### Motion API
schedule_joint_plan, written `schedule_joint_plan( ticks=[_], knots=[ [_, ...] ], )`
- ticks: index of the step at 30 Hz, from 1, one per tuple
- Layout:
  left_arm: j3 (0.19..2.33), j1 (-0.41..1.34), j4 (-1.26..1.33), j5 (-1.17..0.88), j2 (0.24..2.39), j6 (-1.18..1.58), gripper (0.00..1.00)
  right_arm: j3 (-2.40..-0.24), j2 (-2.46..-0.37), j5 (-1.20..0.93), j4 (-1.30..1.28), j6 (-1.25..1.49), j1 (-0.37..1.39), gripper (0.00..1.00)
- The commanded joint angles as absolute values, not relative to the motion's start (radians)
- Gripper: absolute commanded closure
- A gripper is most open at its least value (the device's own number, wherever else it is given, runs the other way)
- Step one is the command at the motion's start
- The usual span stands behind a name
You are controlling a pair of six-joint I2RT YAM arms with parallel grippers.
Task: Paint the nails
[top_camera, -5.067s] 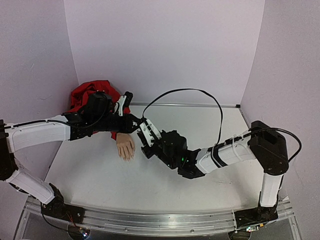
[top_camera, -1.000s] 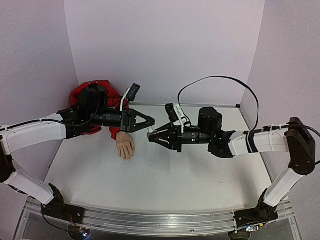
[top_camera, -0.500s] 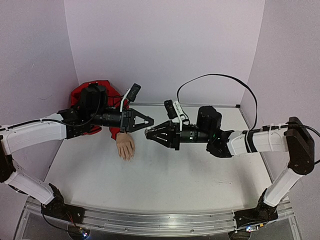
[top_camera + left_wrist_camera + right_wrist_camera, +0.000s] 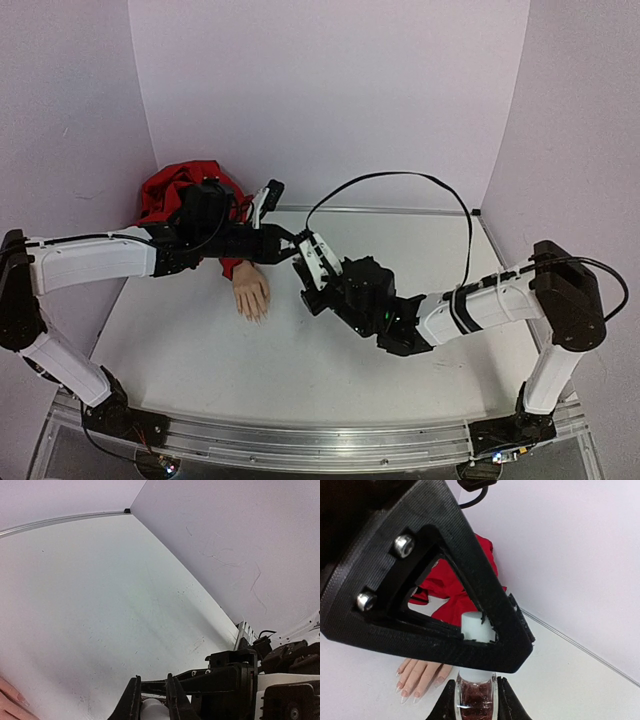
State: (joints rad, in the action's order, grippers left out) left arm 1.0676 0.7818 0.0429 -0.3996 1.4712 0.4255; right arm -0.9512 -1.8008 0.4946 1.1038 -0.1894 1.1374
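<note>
A: What had changed in the half second before this moment?

B: The right arm had come down. Earlier it reached in level from the right, high over the plain white table [image 4: 300, 385]. Now its forearm lay low above the surface and its wrist had rolled, much as it stood five seconds before. The left arm had hardly shifted.

A: And the tools?

B: The right gripper [image 4: 476, 686] was clamped on a small glass bottle of dark red polish [image 4: 471, 705], one finger on each side of the glass. Half a second earlier the left gripper [image 4: 152, 692] had its tip close to the bottle but apart from it. Now its black fingers were closed on the bottle's white cap [image 4: 477, 625]. The cap sat upright on the bottle, so both grippers held the one object between them, above the table.

A: Where were the nails?

B: The nails [image 4: 401, 698] were on the fingertips of the flesh-coloured mannequin hand [image 4: 422, 672]. It lay palm down on the table, fingers pointing toward the near edge, just left of and below the joined grippers. It had not moved. Its red fabric sleeve [image 4: 470, 587] was bunched behind it toward the back-left corner. The nails looked pale, and whether any carried polish could not be told.
</note>
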Motion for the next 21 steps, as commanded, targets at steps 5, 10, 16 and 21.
schedule_joint_plan(
  ticks=[5, 10, 16, 21],
  knots=[
    [1.113, 0.780, 0.060, -0.552, 1.408, 0.441, 0.50, -0.931, -1.647, -0.198, 1.068, -0.016, 0.980, 1.00],
    [1.105, 0.755, 0.065, -0.684, 1.364, 0.422, 0.40, -0.936, -1.619, -0.689, 1.096, 0.195, 0.861, 1.00],
    [1.086, 0.755, 0.073, -0.729, 1.335, 0.402, 0.45, -0.968, -1.642, -0.926, 1.186, 0.305, 0.835, 1.00],
    [1.094, 0.772, 0.078, -0.746, 1.347, 0.401, 0.61, -0.977, -1.665, -0.918, 1.229, 0.341, 0.834, 1.00]
  ],
)
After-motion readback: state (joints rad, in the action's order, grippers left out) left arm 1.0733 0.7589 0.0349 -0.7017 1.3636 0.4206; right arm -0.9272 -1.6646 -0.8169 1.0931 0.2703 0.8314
